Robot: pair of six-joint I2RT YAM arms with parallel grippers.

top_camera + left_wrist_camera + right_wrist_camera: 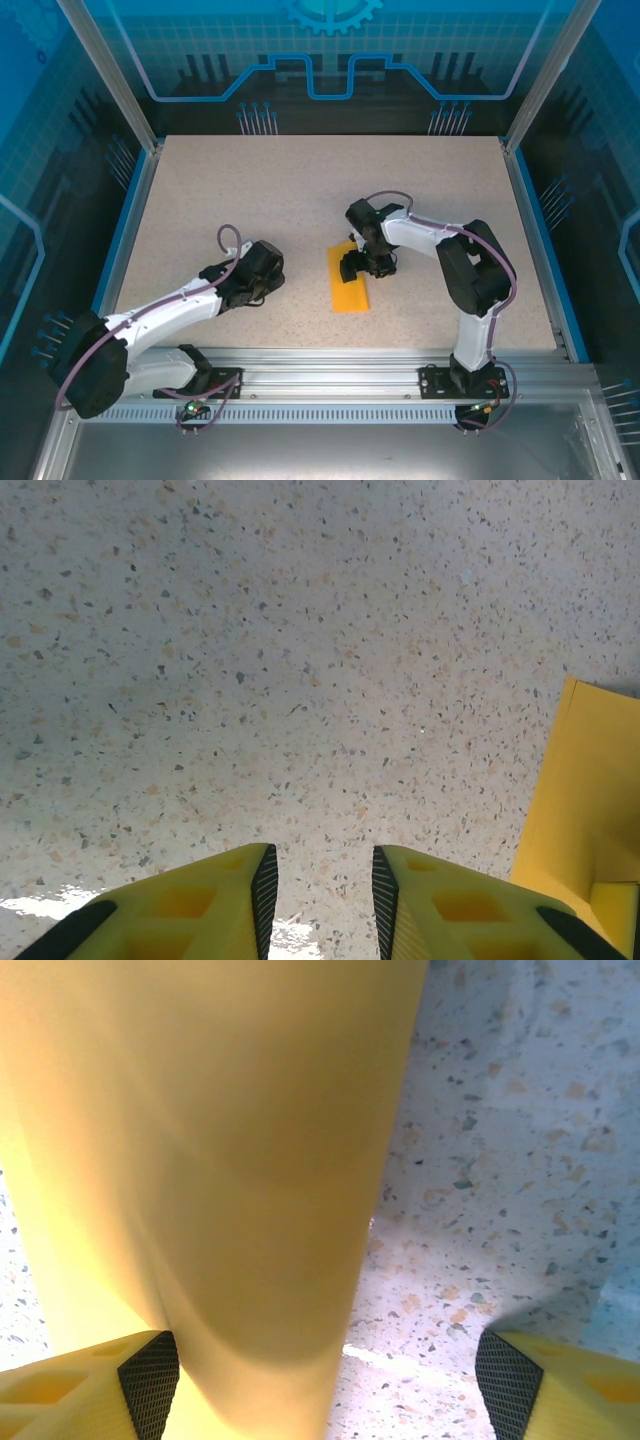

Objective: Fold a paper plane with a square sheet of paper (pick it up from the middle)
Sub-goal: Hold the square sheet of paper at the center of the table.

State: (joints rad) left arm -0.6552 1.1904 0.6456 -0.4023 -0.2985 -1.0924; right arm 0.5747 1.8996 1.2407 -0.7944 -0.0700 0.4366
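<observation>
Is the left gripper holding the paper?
No: the left gripper frames bare table; the paper lies off to one side.

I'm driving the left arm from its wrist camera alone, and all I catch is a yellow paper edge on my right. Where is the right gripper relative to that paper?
Observer: From above, the right gripper hangs over the far part of the sheet of paper, which lies folded into a narrow strip on the table.
Operator: Is it clamped on it?
Observer: No. Its wrist camera shows the jaws wide apart, with the paper running between them and close to one pad.
Operator: Which end is free for me?
Observer: The near end, toward the arm bases, is uncovered.
</observation>
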